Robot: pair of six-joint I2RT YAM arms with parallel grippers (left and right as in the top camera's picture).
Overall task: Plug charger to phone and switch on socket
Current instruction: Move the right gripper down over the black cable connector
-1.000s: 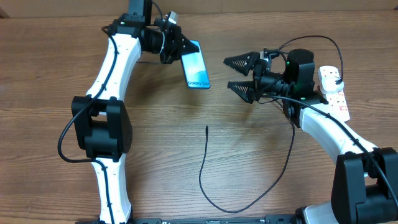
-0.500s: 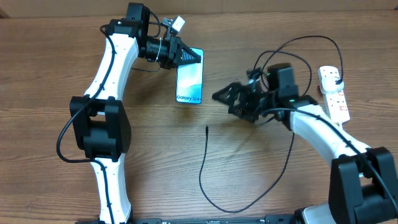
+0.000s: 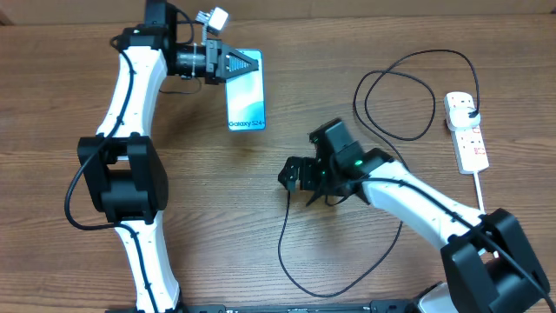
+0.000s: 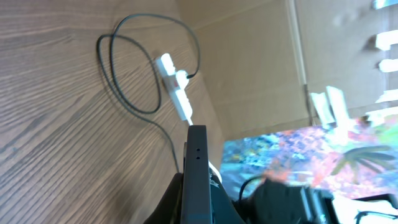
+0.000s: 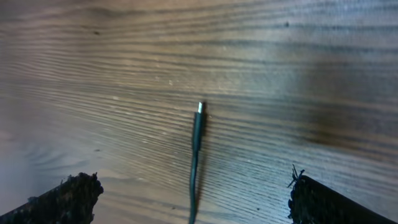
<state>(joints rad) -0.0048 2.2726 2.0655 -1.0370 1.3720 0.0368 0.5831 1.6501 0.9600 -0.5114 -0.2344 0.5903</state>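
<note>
The phone [image 3: 246, 103], cyan screen up, is held by its far short end in my left gripper [image 3: 247, 63], which is shut on it. In the left wrist view the phone [image 4: 198, 168] shows edge-on between the dark fingers [image 4: 177, 199]. The charger cable [image 3: 283, 235] lies on the table; its connector tip [image 3: 288, 184] sits under my right gripper [image 3: 297, 179]. In the right wrist view the tip [image 5: 199, 108] and cable lie between the open right gripper's [image 5: 196, 200] fingertips [image 5: 65, 198], untouched. The socket [image 3: 469, 139] lies at the far right with the white plug [image 3: 470, 106] in it.
The cable loops near the table's front edge [image 3: 321, 294] and again in a wide ring [image 3: 395, 96] beside the socket. The socket [image 4: 175, 90] and that ring [image 4: 134, 68] show in the left wrist view, with cardboard walls behind.
My left gripper has carried the phone leftward, turning it square to the table. My right gripper has swung left and down from near the socket to over the connector tip, still open.
</note>
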